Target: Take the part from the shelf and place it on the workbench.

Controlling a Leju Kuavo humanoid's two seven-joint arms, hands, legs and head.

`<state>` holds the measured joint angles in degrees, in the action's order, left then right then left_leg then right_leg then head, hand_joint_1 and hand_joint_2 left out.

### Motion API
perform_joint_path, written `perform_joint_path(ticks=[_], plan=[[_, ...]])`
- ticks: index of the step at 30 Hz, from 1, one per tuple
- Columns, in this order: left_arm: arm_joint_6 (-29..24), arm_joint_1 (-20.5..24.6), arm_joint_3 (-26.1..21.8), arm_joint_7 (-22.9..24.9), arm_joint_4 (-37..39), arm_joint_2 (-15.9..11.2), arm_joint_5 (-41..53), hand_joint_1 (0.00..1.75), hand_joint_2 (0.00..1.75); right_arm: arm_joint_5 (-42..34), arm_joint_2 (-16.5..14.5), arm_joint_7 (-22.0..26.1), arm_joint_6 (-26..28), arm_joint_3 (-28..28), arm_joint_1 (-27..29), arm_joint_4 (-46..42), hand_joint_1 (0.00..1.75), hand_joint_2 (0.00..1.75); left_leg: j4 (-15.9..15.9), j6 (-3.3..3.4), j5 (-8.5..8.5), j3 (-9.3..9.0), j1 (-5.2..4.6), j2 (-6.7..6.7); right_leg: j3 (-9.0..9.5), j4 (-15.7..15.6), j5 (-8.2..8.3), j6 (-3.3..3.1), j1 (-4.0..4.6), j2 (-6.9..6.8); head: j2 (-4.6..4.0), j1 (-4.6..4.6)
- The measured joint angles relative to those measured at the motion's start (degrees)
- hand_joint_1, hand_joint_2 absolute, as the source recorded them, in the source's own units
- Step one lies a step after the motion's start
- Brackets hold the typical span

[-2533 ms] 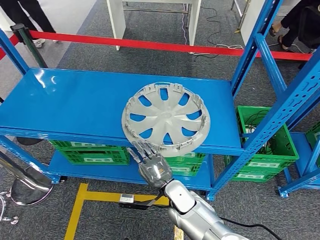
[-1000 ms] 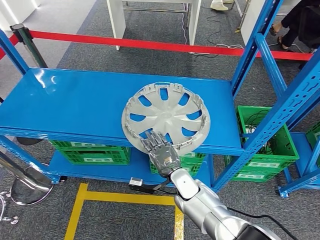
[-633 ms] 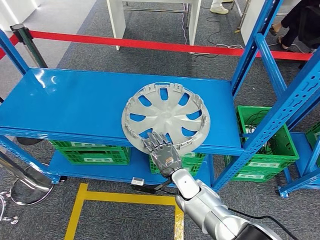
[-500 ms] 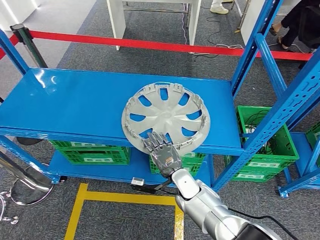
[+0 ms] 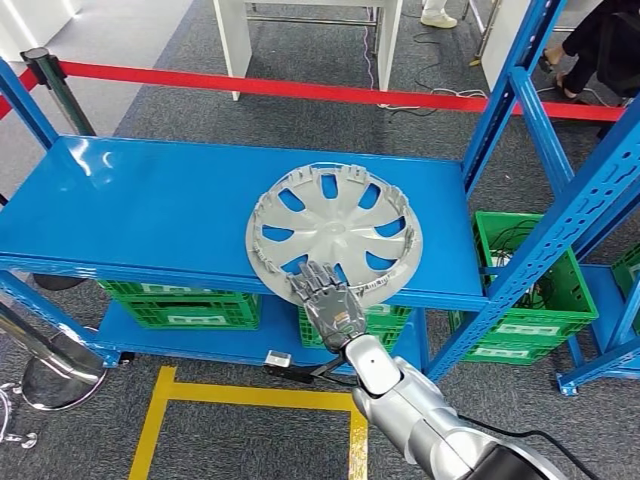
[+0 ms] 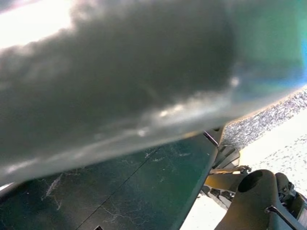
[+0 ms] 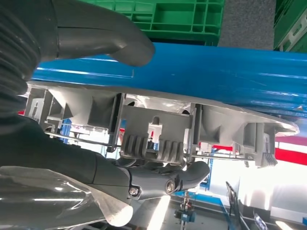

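The part is a silver hubcap (image 5: 336, 232) lying flat on the blue shelf (image 5: 151, 210), its near rim hanging over the front edge. My right hand (image 5: 330, 300) reaches up from below at that near rim. Its fingers (image 7: 163, 179) lie spread on the clipped rim of the hubcap (image 7: 155, 129) from above. The thumb (image 7: 108, 40) sits below the shelf's front edge (image 7: 217, 72), with a gap between it and the metal. Nothing is clamped between thumb and fingers.
Blue shelf uprights (image 5: 558, 220) rise to the right of the hubcap. Green crates (image 5: 528, 300) stand on the lower level and beside the rack. A red barrier tape (image 5: 302, 90) runs behind the shelf. Yellow floor marking (image 5: 226, 395) lies in front.
My right hand rose from below the shelf edge to the hubcap's near rim and laid its fingers on it. In the last half second the hubcap shifted slightly to the right.
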<state>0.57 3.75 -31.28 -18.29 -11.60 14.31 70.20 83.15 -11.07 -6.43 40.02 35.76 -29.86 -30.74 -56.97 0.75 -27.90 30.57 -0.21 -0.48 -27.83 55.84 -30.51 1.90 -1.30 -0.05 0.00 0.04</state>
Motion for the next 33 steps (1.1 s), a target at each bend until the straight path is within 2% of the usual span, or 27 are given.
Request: perform_joint_path(ticks=[13,16,17,18,20,21,22,33], plan=[[-0.5,-0.1,0.0,-0.1,0.3,0.0,0.0,0.0,0.0,2.4,0.0,-1.2,0.0,-2.7,1.0,-3.7,0.0,1.75,0.0,0.0,0.0,0.0,0.0,0.0,-0.01,0.0,0.0,0.0,0.0,0.01,0.0,-0.01],[-0.5,-0.1,0.0,-0.1,0.3,0.0,0.0,0.0,0.0,2.8,0.0,-1.6,0.0,-2.7,1.0,-4.0,0.07,1.75,0.0,0.0,0.0,0.0,0.0,0.0,-0.01,0.0,0.0,0.0,0.0,0.01,0.0,0.0],[-0.5,-0.1,0.0,-0.1,0.3,0.0,0.0,0.0,0.0,3.0,0.0,-1.8,0.0,-2.8,1.0,-4.0,0.16,1.75,0.0,0.0,0.0,0.0,0.0,0.0,-0.01,0.0,0.0,0.0,0.0,0.0,0.0,-0.01],[-0.5,-0.1,0.0,-0.1,0.3,-0.1,0.0,0.0,0.0,3.2,0.0,-1.9,0.0,-2.8,1.0,-4.1,0.34,1.75,0.0,0.0,0.0,0.01,0.0,0.0,-0.01,0.0,0.0,0.0,0.0,0.0,0.0,-0.01],[-0.5,-0.1,0.0,-0.1,0.3,-0.1,0.0,0.0,0.0,3.3,0.0,-2.1,0.0,-2.8,1.0,-4.1,1.15,1.75,0.0,0.0,0.0,0.01,0.0,0.0,-0.01,0.0,0.0,0.0,0.0,0.0,0.0,-0.01],[-0.5,-0.1,0.0,-0.1,0.3,-0.1,0.0,0.0,0.0,3.4,0.0,-2.2,0.0,-2.8,1.0,-4.1,1.5,1.75,0.0,0.0,0.0,0.01,0.0,0.0,-0.01,0.0,0.0,0.0,0.0,0.0,0.0,-0.01],[-0.5,-0.1,0.0,-0.1,0.3,-0.1,0.0,0.0,0.0,3.4,0.0,-2.2,0.0,-2.8,1.0,-4.1,1.75,1.75,0.0,0.0,0.0,0.01,0.0,0.0,0.0,0.0,0.0,0.0,0.0,0.0,0.0,-0.01],[-0.4,-0.1,0.0,-0.1,0.3,-0.1,-0.2,0.0,0.0,3.4,-0.3,-2.4,0.0,-2.8,-0.1,-1.8,1.75,1.75,0.0,0.0,0.0,0.01,0.0,0.0,0.0,0.0,0.0,0.0,0.0,0.01,0.0,-0.01]])
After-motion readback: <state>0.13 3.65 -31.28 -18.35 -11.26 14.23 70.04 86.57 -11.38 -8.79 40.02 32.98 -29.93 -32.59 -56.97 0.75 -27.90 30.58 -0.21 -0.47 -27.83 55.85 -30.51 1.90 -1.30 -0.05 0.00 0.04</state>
